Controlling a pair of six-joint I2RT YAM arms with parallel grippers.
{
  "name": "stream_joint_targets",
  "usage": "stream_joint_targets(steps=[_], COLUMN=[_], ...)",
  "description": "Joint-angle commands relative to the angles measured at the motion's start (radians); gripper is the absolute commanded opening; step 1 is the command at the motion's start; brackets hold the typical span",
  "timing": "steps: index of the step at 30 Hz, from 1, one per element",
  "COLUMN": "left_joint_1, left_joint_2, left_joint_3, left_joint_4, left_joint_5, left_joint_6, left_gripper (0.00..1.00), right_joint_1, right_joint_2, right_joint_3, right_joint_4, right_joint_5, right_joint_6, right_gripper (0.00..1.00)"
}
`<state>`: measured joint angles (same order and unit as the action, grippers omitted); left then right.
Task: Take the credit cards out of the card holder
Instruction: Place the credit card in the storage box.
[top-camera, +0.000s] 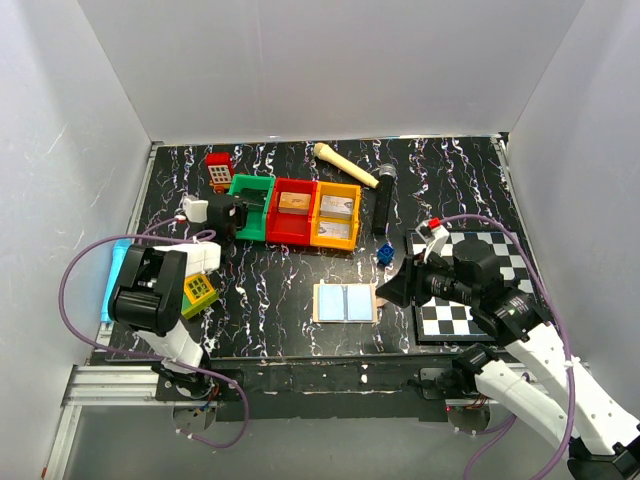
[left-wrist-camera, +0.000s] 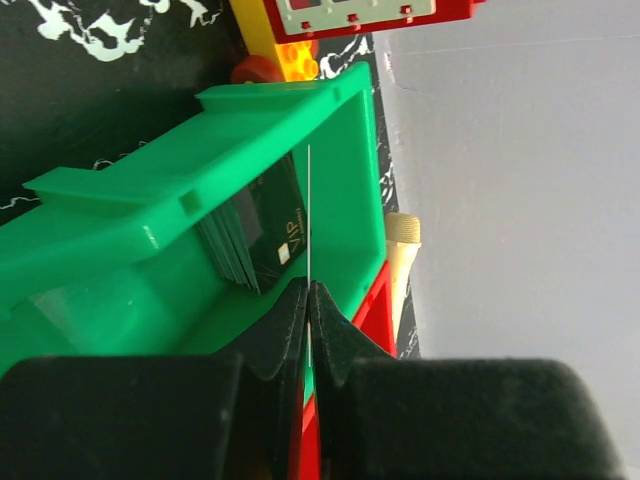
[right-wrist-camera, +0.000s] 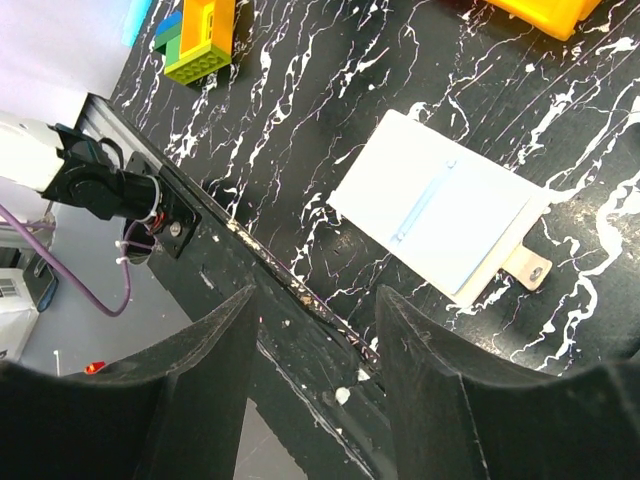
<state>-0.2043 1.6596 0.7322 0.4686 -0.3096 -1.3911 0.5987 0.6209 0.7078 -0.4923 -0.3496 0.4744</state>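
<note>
White walls are enclosing a black, white-veined counter (top-camera: 280, 300). The left end effector (left-wrist-camera: 309, 290) is pinching a thin credit card (left-wrist-camera: 310, 200), seen edge-on, with the fingers pressed tight on it. The card is standing over the green bin (left-wrist-camera: 250, 150). The right end effector (right-wrist-camera: 318, 295) is hovering with fingers spread, gripping nothing. The card holder (right-wrist-camera: 440, 215) is lying open just beside it, pale blue inside facing up.
</note>
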Motion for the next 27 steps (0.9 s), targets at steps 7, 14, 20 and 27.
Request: stream_joint_targets(steps=[7, 14, 20, 27], left_joint_1=[0.006, 0.006, 0.006, 0.009], left_joint_2=[0.061, 0.126, 0.167, 0.21], left_joint_3=[0.053, 0.101, 0.134, 0.159], left_joint_4=[0.018, 0.018, 0.018, 0.005], left_joint_5=[-0.02, -0.019, -0.016, 0.001], left_joint_6=[0.007, 0.009, 0.01, 0.017], left_gripper=[0.0, 0.0, 0.0, 0.0], right_joint_1=[0.009, 0.01, 0.01, 0.01], right_joint_2=[0.0, -0.004, -0.001, 0.008], right_joint_3=[-0.022, -0.037, -0.041, -0.041], right_joint_4=[0.049, 0.058, 0.058, 0.058], right_joint_5=[-0.011, -0.017, -0.011, -0.002], right_joint_6=[0.023, 0.035, 0.03, 0.02], right_gripper=[0.57, 0.57, 0.57, 0.57])
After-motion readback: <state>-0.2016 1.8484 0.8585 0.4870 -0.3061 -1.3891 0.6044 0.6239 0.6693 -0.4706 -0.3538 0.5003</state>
